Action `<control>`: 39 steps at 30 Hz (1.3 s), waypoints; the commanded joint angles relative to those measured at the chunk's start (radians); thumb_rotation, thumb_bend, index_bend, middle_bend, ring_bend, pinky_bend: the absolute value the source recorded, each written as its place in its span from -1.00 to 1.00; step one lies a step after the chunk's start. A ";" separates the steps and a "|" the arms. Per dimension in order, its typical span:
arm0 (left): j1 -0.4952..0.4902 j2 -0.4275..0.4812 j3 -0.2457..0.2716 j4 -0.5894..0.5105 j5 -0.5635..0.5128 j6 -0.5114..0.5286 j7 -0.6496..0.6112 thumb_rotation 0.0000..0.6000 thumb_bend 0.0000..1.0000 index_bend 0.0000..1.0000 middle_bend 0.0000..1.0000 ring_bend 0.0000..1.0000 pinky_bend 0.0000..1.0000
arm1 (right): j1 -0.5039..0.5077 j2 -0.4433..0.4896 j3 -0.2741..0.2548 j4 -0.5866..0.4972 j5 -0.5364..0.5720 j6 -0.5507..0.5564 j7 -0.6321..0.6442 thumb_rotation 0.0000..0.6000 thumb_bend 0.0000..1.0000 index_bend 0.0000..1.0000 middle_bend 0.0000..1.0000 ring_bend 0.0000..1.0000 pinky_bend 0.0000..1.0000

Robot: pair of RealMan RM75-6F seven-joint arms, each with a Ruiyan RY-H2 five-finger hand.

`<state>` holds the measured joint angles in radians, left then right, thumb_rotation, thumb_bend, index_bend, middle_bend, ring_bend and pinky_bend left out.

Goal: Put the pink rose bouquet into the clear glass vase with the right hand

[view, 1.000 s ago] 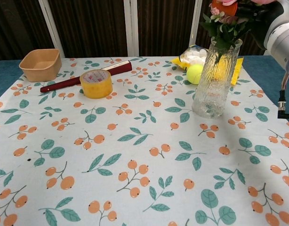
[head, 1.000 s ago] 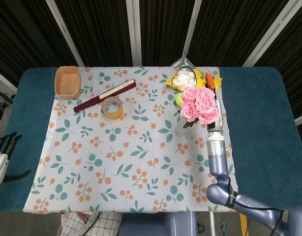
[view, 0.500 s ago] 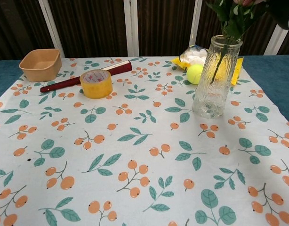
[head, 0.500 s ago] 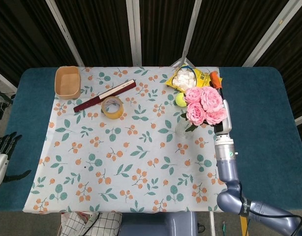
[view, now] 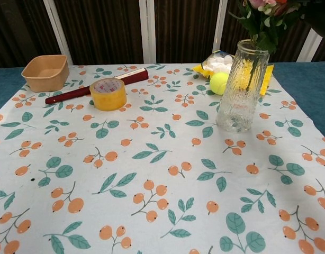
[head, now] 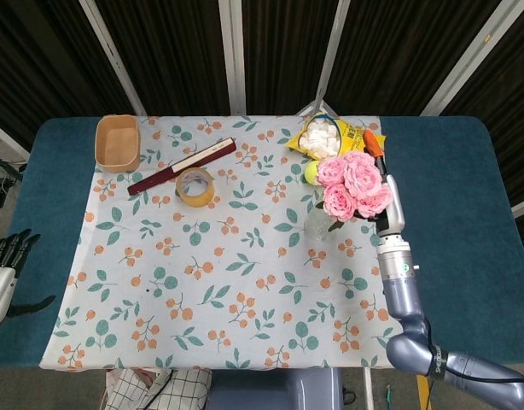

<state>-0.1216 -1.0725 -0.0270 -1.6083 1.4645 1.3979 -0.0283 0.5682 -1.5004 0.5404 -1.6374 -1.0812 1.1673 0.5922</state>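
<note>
Since the earlier frame, the pink rose bouquet (head: pixel 354 185) has shifted slightly to the right, right of centre in the head view, over the clear glass vase (head: pixel 317 224); right hand hidden, grip unclear. Left hand (head: pixel 8 252) hangs lower left, fingers apart. Chest view: stems (view: pixel 252 71) inside the vase (view: pixel 240 87), upper right.

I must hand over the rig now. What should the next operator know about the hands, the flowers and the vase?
Right hand: behind the pink rose bouquet, apparently holding it; grip hidden.
Left hand: idle at the table's left edge, holding nothing.
Clear glass vase: upright on the cloth, beside the tennis ball.
Done: stems are in the vase mouth.
Left: lower the bouquet fully, release, withdraw.
</note>
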 commanded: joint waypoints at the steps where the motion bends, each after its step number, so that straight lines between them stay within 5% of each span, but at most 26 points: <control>1: -0.001 0.001 0.000 0.000 -0.001 -0.002 -0.001 1.00 -1.00 -1.00 -1.00 -1.00 -1.00 | 0.020 -0.005 0.022 0.020 0.032 -0.020 -0.016 1.00 -0.63 -1.00 -1.00 -1.00 -1.00; 5: -0.001 0.002 0.000 -0.001 -0.002 -0.002 -0.002 1.00 -1.00 -1.00 -1.00 -1.00 -1.00 | 0.029 0.017 0.030 0.008 0.084 -0.067 -0.038 1.00 -0.88 -1.00 -1.00 -1.00 -1.00; 14: 0.001 0.006 0.001 -0.004 -0.009 -0.007 -0.007 1.00 -1.00 -1.00 -1.00 -1.00 -1.00 | -0.008 0.248 -0.055 -0.111 0.044 -0.307 -0.067 1.00 -0.95 -1.00 -1.00 -1.00 -1.00; 39: 0.001 0.010 0.002 -0.008 -0.015 -0.012 -0.006 1.00 -1.00 -1.00 -1.00 -1.00 -1.00 | -0.077 0.433 -0.224 -0.145 -0.102 -0.336 -0.151 1.00 -0.95 -1.00 -1.00 -1.00 -1.00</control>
<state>-0.1207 -1.0625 -0.0248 -1.6165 1.4495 1.3863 -0.0347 0.5057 -1.0923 0.3373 -1.7790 -1.1663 0.8327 0.4565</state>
